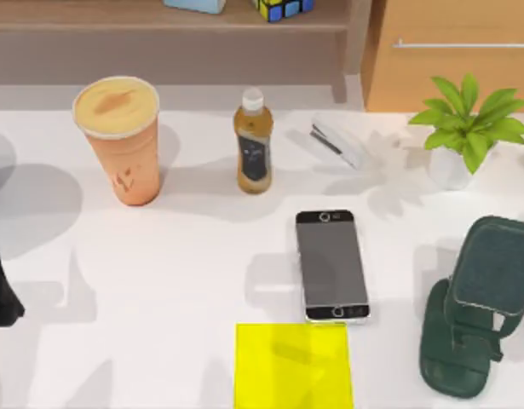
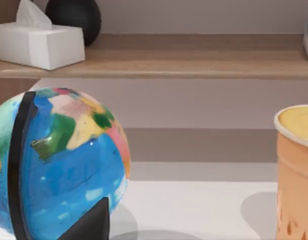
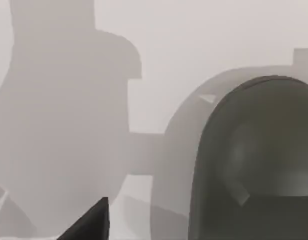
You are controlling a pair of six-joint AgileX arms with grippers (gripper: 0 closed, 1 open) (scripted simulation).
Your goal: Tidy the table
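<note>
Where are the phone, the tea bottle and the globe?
phone (image 1: 331, 265), top view, middle of its dark screen.
tea bottle (image 1: 253, 146), top view, on its label.
globe (image 2: 68, 170), left wrist view, blue front surface.

Globe: a many-coloured globe (image 2: 58, 165) in a black arc stands on the white counter (image 2: 204, 210).
Cup: an orange drink cup (image 2: 296, 170) stands apart from it.
Shelf: a wooden shelf (image 2: 184, 62) behind carries a white tissue box (image 2: 36, 42) and a black ball (image 2: 76, 17).
</note>
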